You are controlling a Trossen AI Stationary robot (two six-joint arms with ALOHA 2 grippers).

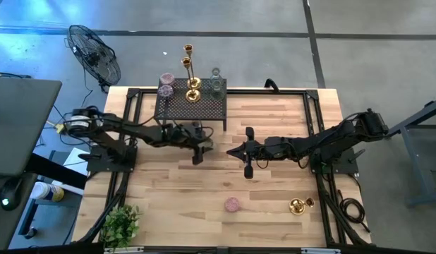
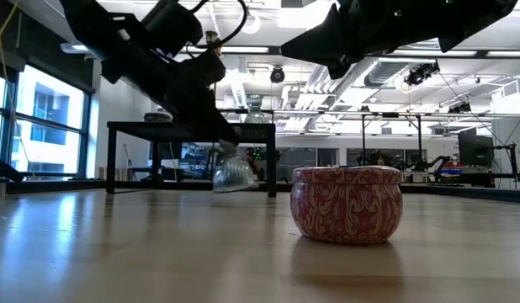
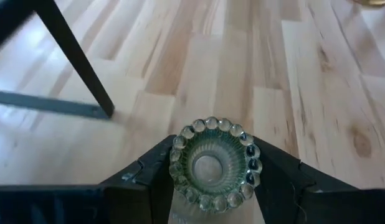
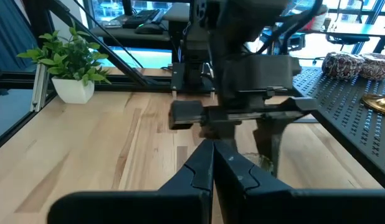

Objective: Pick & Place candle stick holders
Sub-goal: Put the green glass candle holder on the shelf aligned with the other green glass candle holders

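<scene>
Left wrist view looks straight down the left gripper (image 3: pixel 211 180), whose two dark fingers (image 3: pixel 152 171) are partly spread and clamped on either side of a pale-green ribbed glass candle holder (image 3: pixel 211 165). The holder is held tilted, with its open mouth facing up at the camera; a ring of small rounded glass beads runs round its rim. In the low view the same glass piece (image 2: pixel 233 172) hangs at the gripper's tip, flaring wider toward its foot, just above or on the light wooden surface (image 2: pixel 159 252); contact cannot be told.

Just behind the left gripper stands a black mesh metal rack (image 1: pixel 190 99), carrying two tall slim gold candlesticks (image 1: pixel 190 74), a pink round holder (image 1: pixel 166 80) and another pale glass holder (image 1: pixel 216 82).

Facing the left gripper across a short gap, the right gripper (image 1: pixel 235 151) is clenched with nothing between its fingers (image 4: pixel 208 165), above the surface.

Nearer the front edge, well apart from both grippers, sit a pink patterned round tin holder (image 2: pixel 347 203) and a squat gold holder (image 1: pixel 297 206). A leafy green plant in a white pot (image 4: pixel 71 68) stands at the surface's corner on the left arm's side.
</scene>
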